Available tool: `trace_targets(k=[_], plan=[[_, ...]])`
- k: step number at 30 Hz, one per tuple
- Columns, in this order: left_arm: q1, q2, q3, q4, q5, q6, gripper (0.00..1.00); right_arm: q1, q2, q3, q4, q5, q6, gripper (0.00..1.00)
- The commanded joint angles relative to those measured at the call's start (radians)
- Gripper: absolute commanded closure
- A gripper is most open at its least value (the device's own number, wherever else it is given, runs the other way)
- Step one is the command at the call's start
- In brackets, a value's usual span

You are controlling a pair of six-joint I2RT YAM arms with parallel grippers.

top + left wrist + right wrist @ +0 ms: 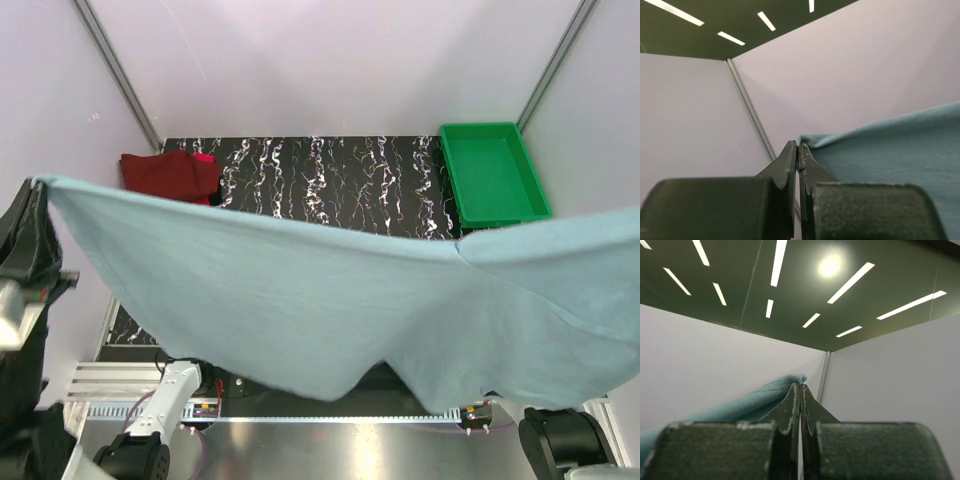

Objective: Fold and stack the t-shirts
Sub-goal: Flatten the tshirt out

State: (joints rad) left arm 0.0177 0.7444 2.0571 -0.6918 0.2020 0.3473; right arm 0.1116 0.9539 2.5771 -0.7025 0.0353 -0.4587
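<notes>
The large grey-blue t-shirt point(330, 300) hangs spread wide in the air above the table and hides most of it. My left gripper point(38, 188) holds its left corner high at the left edge of the top view. In the left wrist view that gripper point(799, 146) is shut on the shirt's edge point(890, 145). My right gripper point(800, 386) is shut on the other corner of the shirt point(750, 402); it lies outside the top view on the right. A dark maroon t-shirt point(165, 172) and a bright red one point(204, 158) lie together at the table's far left.
A green plastic tray point(493, 172) sits at the far right of the black marbled table point(330, 170). Pale walls with metal corner posts point(115, 65) close in the back and sides. Both arm bases point(150, 440) stand at the near edge.
</notes>
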Motion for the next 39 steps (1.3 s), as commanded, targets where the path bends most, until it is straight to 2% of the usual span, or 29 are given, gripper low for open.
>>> trace_targets(k=[1,5,9,13,20,27,39], plan=[[-0.001,0.108,-0.119,0.072,-0.098,0.030,1.00,0.023,0.100,-0.125,0.185,0.066,-0.046,1.00],[-0.001,0.167,-0.244,0.097,-0.052,0.047,1.00,0.071,0.141,-0.280,0.239,0.112,-0.055,1.00],[-0.001,0.220,-0.385,0.146,-0.018,0.047,1.00,0.069,0.140,-0.559,0.326,0.048,0.009,1.00],[-0.001,0.286,-0.529,0.218,-0.007,0.071,1.00,0.069,0.177,-0.711,0.362,0.041,0.055,1.00],[0.001,0.423,-0.678,0.328,0.022,0.124,1.00,0.065,0.276,-0.998,0.495,0.028,0.032,1.00],[-0.001,0.637,-0.692,0.374,0.043,0.177,1.00,0.042,0.485,-1.066,0.610,0.000,-0.021,1.00],[0.001,0.924,-0.565,0.383,0.077,0.133,1.00,-0.003,0.756,-1.003,0.652,0.000,-0.058,1.00]])
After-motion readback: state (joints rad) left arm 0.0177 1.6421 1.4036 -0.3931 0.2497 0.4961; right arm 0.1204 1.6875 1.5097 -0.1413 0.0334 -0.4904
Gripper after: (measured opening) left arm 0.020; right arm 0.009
